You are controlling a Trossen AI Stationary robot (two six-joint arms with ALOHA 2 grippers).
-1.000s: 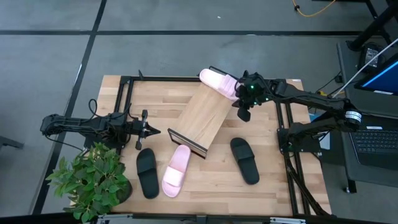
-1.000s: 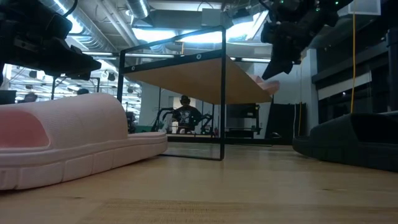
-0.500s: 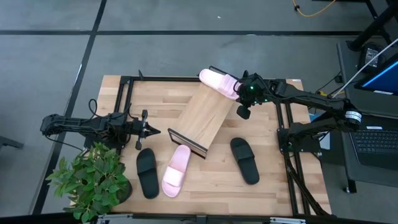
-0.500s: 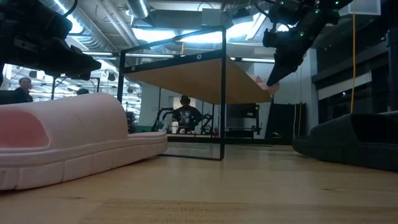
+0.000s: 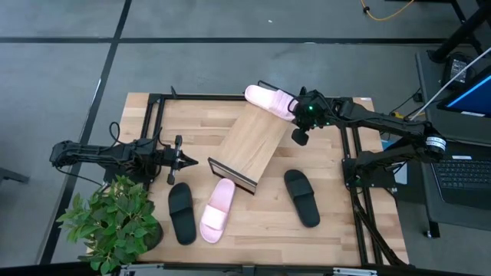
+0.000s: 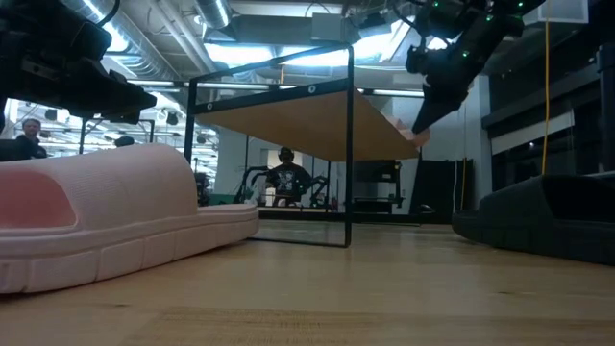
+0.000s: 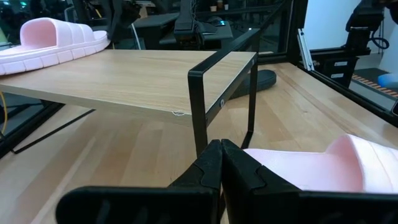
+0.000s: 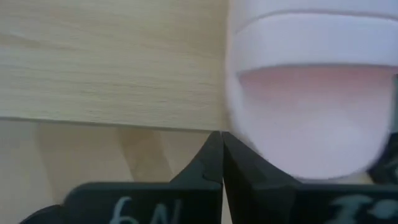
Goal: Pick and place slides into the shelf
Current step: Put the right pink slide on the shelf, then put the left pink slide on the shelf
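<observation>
Resting on the shelf [image 5: 253, 143] — one pink slide [image 5: 268, 100], beside the right gripper [image 5: 300, 137] — jaws pressed together

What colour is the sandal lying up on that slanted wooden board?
Pale pink sandal; the high view shows it best, at the shelf's upper end.

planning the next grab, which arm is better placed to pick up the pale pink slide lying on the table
Probably left. The shut left gripper waits right beside the pale pink slide on the table, while the right gripper is at the slanted light-wood shelf's far upper end.
</observation>
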